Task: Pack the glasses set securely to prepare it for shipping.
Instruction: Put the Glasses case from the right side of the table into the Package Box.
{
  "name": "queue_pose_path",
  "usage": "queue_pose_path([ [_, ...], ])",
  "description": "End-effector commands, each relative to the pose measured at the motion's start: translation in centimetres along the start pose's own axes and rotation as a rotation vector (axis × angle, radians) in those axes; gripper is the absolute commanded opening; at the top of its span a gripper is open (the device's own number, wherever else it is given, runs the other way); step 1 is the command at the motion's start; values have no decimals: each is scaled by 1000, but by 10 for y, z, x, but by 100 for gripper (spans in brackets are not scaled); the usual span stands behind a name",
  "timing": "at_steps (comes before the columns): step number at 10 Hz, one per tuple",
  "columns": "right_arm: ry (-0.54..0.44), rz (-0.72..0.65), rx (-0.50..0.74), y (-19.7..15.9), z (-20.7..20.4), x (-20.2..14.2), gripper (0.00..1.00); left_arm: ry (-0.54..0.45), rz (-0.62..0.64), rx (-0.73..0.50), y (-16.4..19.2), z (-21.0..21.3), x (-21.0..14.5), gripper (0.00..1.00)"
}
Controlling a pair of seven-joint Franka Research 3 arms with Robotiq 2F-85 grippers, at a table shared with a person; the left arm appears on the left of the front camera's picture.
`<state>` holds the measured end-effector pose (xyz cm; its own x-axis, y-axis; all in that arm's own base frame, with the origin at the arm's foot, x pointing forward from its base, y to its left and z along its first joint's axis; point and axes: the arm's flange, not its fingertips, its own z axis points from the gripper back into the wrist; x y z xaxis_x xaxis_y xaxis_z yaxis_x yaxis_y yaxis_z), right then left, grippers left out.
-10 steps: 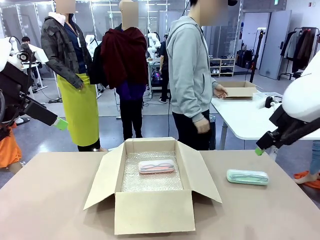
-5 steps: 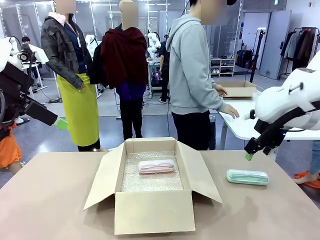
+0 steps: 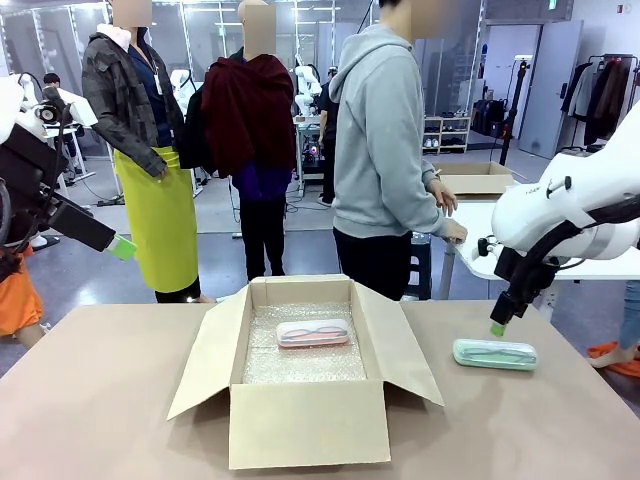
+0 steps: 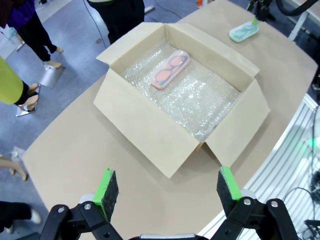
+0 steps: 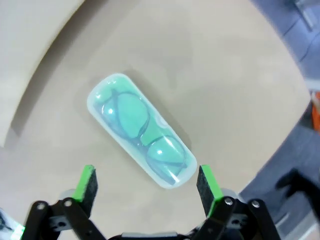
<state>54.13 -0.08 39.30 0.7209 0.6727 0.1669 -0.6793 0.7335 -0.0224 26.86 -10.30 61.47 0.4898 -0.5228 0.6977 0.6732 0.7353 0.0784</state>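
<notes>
— What is on the beige table?
— An open cardboard box. The pink glasses case lies on bubble wrap inside, long axis left to right. The green glasses case lies right of the box, same direction.
— And your pincers?
— My right gripper hangs spread above the green glasses case; a second ago it was higher, farther right. From the front, one finger is hidden. My left gripper is spread too, well apart.

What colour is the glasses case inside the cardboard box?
Pale pink and see-through. The pink glasses case shows best in the left wrist view.
</notes>
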Motion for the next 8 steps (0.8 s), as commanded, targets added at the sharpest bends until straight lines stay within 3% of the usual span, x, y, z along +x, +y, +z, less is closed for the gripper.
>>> queue_pose_path([
  [1, 86, 269, 24, -14, 1, -1, 100, -5, -3, -5, 1, 2, 0, 100],
  [3, 127, 426, 33, -9, 2, 0, 100, -5, -3, -5, 1, 2, 0, 100],
  [8, 124, 405, 44, -4, 0, -2, 100, -5, -3, -5, 1, 2, 0, 100],
])
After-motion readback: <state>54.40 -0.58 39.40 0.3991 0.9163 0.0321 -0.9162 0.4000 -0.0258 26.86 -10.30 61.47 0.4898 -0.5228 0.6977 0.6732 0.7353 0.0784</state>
